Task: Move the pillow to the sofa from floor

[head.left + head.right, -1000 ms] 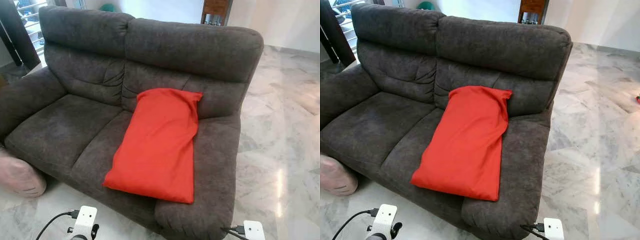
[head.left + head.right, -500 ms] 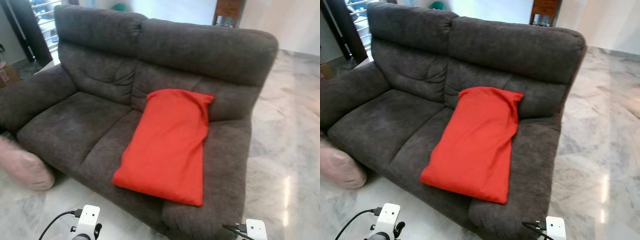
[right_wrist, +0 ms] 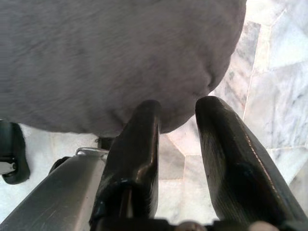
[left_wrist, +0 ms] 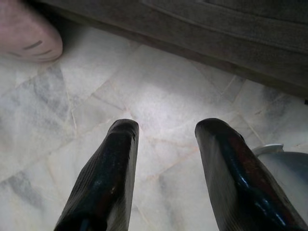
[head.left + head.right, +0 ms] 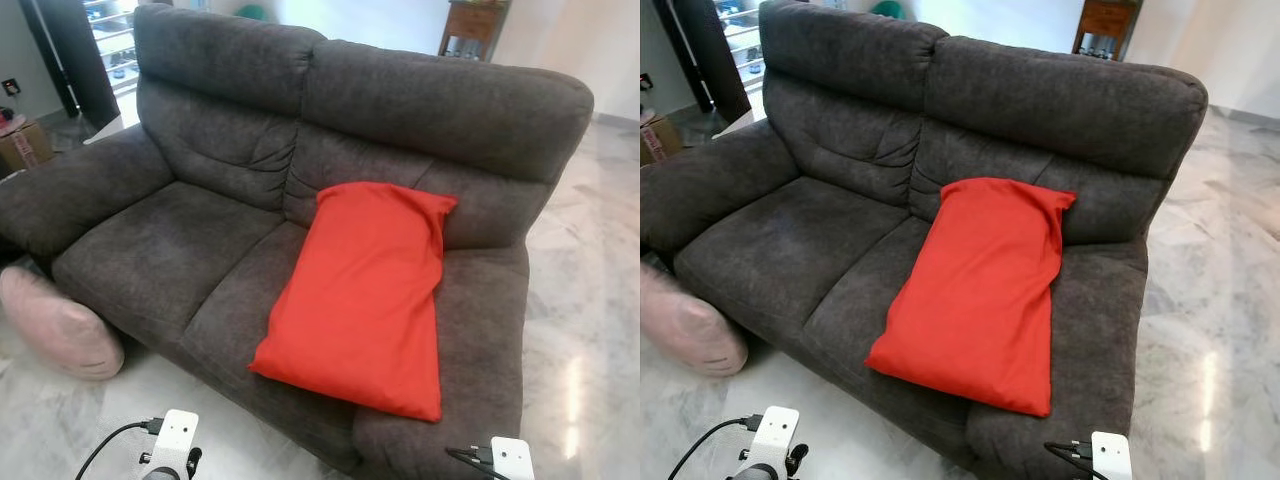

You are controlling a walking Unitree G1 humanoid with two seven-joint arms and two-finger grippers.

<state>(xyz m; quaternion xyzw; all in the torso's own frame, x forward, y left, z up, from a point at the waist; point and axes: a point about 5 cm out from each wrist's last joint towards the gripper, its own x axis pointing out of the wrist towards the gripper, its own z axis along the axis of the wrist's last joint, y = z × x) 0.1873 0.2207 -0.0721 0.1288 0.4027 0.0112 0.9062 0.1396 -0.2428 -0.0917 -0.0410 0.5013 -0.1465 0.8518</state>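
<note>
We see the pink pillow cut off at left, on floor; left gripper and right gripper parted, holding nothing.

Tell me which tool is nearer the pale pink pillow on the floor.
Left. The left tool hangs open over the marble floor near the pale pink pillow; the right tool is by the grey sofa's right armrest.

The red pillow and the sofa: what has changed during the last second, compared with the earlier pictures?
Only the camera moved: the whole scene slid right, showing more of the pink pillow on the floor. The red pillow lies on the sofa as before. Left gripper and right gripper are open, holding nothing.
</note>
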